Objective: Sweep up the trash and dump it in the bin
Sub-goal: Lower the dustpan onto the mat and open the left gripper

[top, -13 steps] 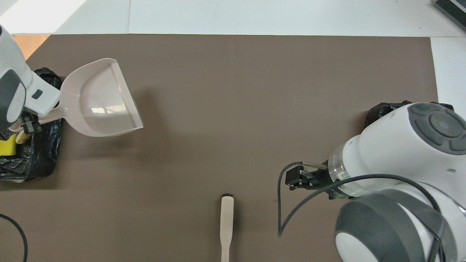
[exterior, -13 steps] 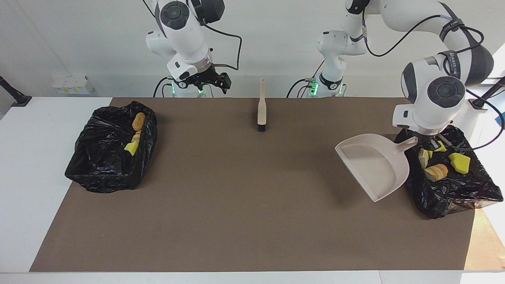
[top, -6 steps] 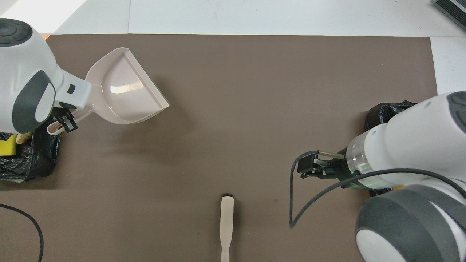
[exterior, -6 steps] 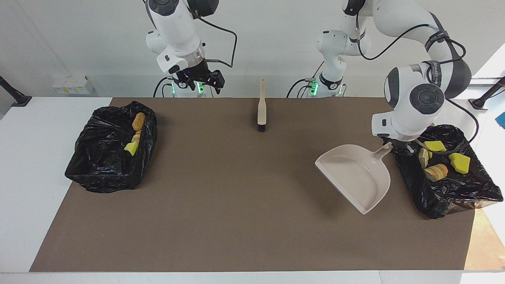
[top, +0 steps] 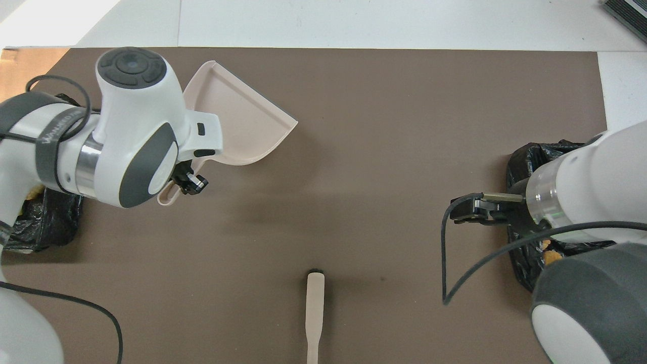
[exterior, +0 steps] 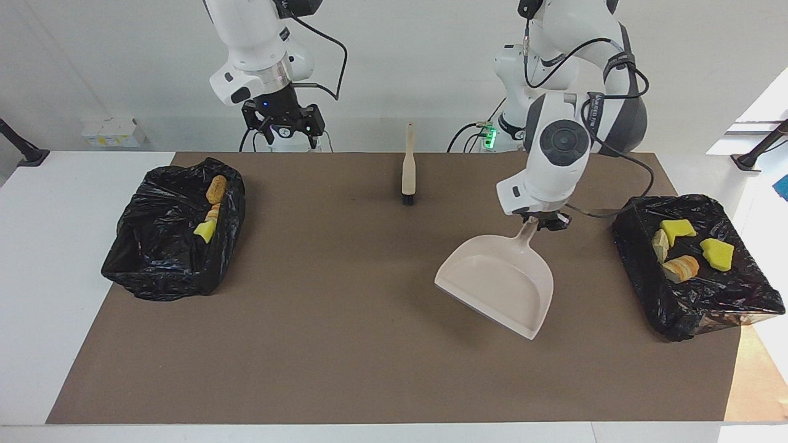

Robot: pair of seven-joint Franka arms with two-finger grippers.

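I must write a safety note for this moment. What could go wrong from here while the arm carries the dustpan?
1. The left gripper holds the beige dustpan only by the end of its handle, so the tilted pan could twist or slip.
2. If it descends like this, the low front edge may hit the brown mat first.
3. The hand brush lies between the dustpan and the right gripper, which waits open; the dustpan's return path may cross it.

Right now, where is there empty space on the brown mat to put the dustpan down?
Bare mat stretches between the two black bags, from the brush out to the mat's edge. The bags hold scraps.
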